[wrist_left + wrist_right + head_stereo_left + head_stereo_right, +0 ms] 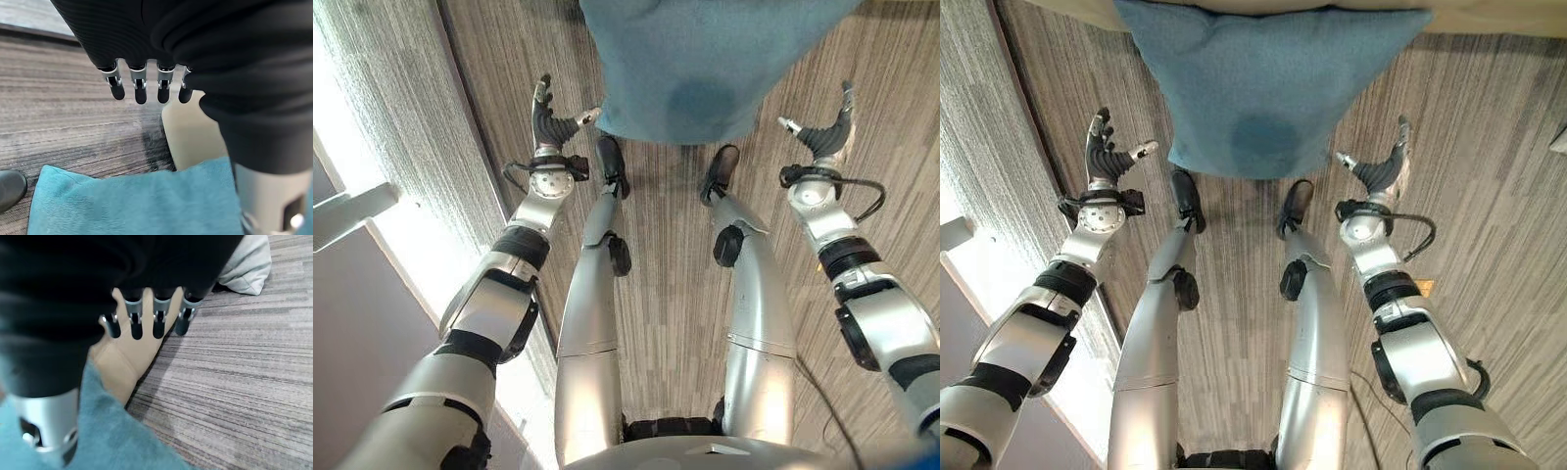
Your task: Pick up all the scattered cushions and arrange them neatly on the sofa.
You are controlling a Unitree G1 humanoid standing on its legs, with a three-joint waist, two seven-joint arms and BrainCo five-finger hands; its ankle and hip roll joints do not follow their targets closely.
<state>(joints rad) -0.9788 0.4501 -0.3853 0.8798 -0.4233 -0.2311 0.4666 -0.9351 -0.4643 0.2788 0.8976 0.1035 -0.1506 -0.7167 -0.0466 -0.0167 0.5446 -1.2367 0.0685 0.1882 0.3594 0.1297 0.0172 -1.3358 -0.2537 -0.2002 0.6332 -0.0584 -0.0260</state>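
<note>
Here a teal cushion (1268, 83) rests against the beige sofa (129, 350) front above the striped carpet (1489, 196). The left hand (1105, 152) and right hand (1383, 166) flank it with fingers spread, holding nothing. A pale cushion (247, 264) lies on the carpet farther off.

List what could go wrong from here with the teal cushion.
1. The teal cushion lies on the floor between the left hand and right hand, both open and apart from it; an uneven squeeze could let the soft cushion fold or slip out.
2. Its near edge sits just ahead of the robot's feet, so a step forward may pin it.
3. A pale cushion lies on the floor beyond the right hand and could be overlooked.
</note>
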